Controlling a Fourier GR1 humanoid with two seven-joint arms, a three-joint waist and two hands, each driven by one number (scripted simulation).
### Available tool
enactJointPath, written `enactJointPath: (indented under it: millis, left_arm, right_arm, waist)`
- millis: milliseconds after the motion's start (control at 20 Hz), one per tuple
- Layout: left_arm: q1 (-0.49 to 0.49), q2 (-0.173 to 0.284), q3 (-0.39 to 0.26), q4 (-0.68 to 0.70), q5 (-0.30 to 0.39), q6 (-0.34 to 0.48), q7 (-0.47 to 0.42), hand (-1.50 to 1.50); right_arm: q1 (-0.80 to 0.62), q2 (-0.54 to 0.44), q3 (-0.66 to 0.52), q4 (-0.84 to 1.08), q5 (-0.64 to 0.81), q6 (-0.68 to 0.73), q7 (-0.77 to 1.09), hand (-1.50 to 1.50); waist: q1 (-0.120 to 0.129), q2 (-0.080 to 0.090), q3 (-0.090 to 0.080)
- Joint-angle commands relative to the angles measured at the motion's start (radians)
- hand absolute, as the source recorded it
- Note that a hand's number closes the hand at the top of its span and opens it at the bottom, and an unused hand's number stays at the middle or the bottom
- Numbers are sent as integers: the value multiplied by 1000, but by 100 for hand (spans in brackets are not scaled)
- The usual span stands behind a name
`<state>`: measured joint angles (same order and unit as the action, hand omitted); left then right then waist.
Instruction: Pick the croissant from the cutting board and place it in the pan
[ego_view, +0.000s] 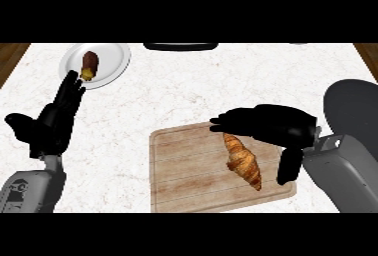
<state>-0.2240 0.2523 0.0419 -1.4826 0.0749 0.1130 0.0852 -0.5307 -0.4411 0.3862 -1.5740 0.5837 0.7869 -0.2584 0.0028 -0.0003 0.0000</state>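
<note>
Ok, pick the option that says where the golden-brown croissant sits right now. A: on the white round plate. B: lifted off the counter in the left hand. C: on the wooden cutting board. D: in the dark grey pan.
C: the golden-brown croissant lies on the wooden cutting board, with the right hand over its top end, while the dark grey pan at the right edge holds nothing visible.

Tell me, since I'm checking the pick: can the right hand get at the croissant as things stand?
Probably yes. The right hand hangs over the cutting board, its fingers just above the croissant's upper end and its thumb beside it. Nothing lies between them, and no other item sits on the board.
</note>
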Motion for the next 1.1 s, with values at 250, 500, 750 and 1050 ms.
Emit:
enactJointPath:
  millis: [250,500,750,1050]
  left_arm:
    - [-17,-12,17,-39,4,-11,65,0]
    - [35,-35,0,-50,-39,-10,10,0]
    - [-4,-31,46,57,-12,-57,-46,0]
    - [-30,-50,42,26,-35,-27,15,0]
  right_arm:
    - [-68,-9,37,84,188,-14,-64,-150]
    - [3,44,90,103,291,-71,-61,-150]
    - [-10,94,77,69,320,11,-29,-150]
    - [76,116,136,44,426,-45,-20,-150]
  waist:
    - [4,0,0]
    - [4,1,0]
    - [-1,0,0]
    - [-6,0,0]
